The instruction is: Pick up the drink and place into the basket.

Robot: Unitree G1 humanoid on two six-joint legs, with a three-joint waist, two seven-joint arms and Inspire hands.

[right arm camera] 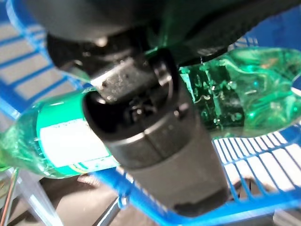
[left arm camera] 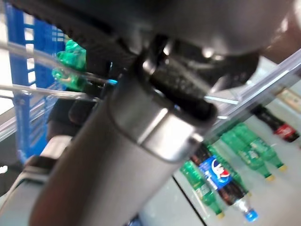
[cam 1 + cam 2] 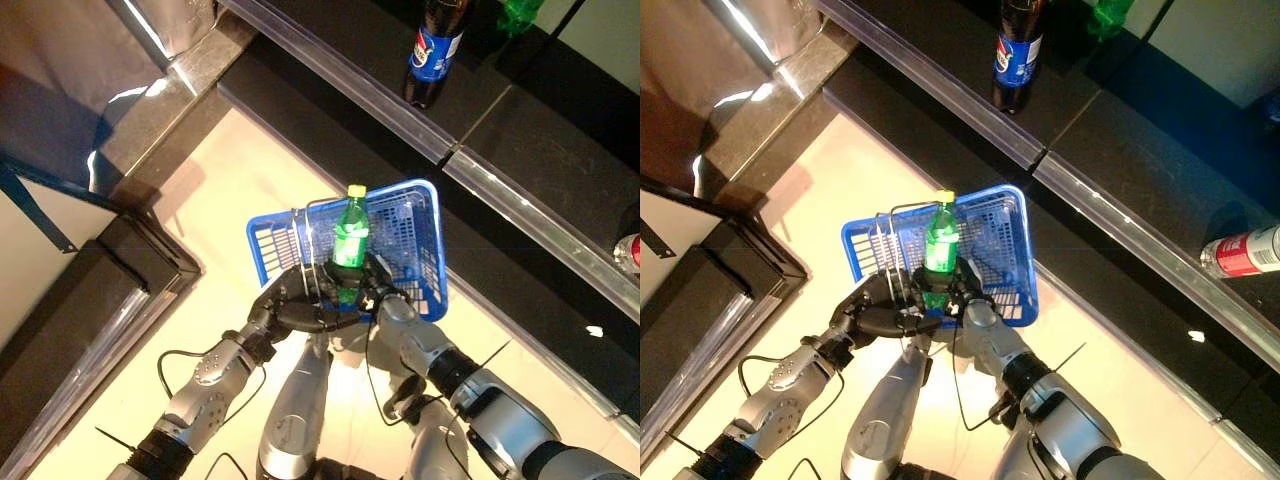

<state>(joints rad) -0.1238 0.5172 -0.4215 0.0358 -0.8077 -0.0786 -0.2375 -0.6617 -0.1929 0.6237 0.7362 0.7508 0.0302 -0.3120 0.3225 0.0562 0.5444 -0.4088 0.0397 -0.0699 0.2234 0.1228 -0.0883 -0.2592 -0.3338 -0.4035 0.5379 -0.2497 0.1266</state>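
The blue basket hangs raised in front of me. My left hand is shut on its thin wire handles. My right hand is shut on a green bottle with a yellow cap, held upright at the basket's near rim. In the right wrist view the thumb crosses the green bottle above the basket's blue mesh. The same bottle and basket show in the right eye view.
A dark shelf with a clear front rail runs diagonally behind the basket. A dark cola bottle stands on it, and a red drink lies at the right. A dark cabinet stands at my left.
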